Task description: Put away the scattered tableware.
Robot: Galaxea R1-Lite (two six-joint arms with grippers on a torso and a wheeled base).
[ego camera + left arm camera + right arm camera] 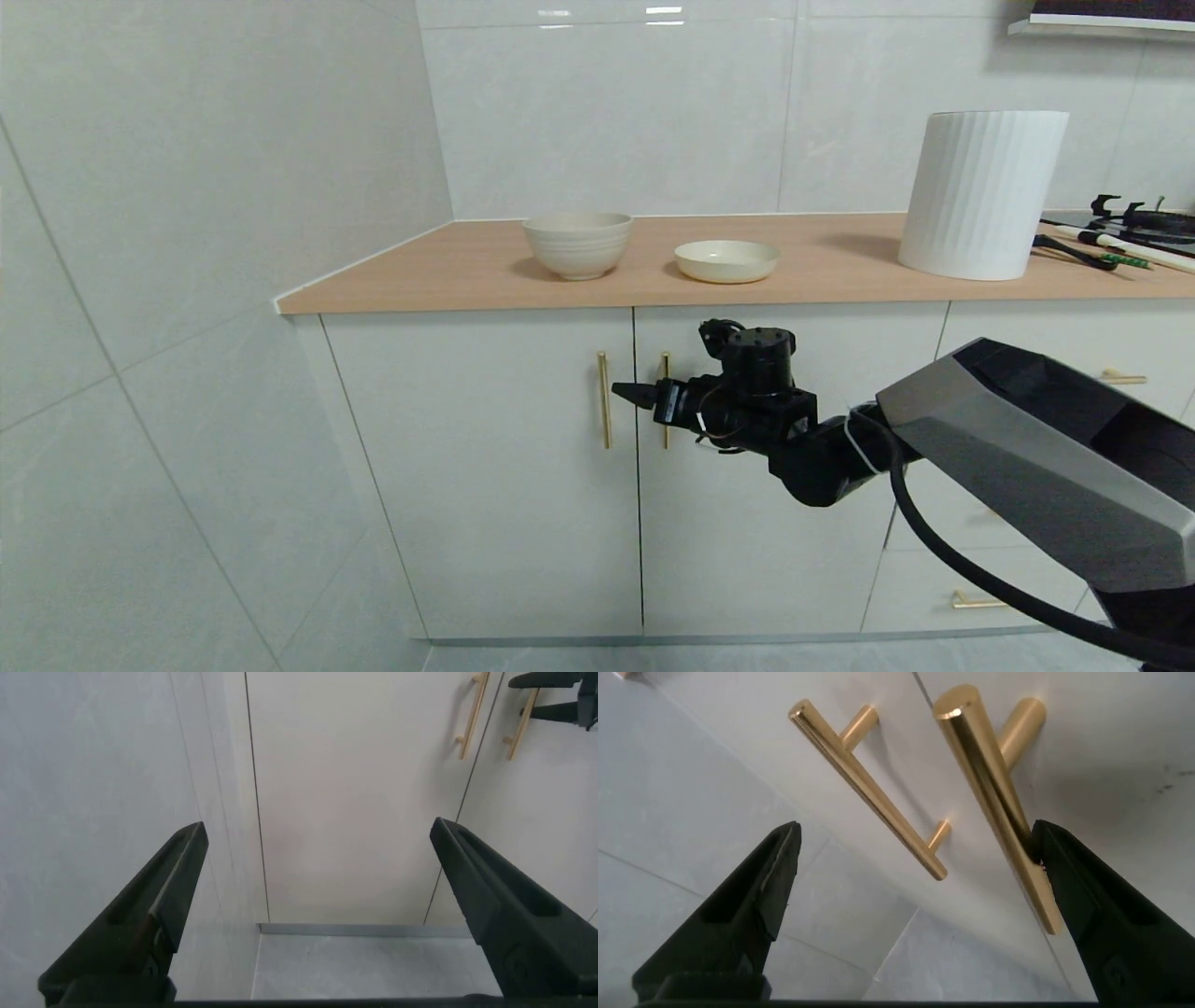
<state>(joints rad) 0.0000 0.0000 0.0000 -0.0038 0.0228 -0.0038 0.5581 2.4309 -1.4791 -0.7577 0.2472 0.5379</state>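
Ribbed beige bowl (578,245) w/ shallow cream dish (726,260)

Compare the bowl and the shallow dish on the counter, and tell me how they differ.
The bowl is deep, with tall ribbed sides; the dish is shallow and smooth. The bowl stands clearly taller than the low dish. The bowl is a greyer beige, the dish a paler cream. Both are round, stand upright and sit apart from each other on the wooden counter.
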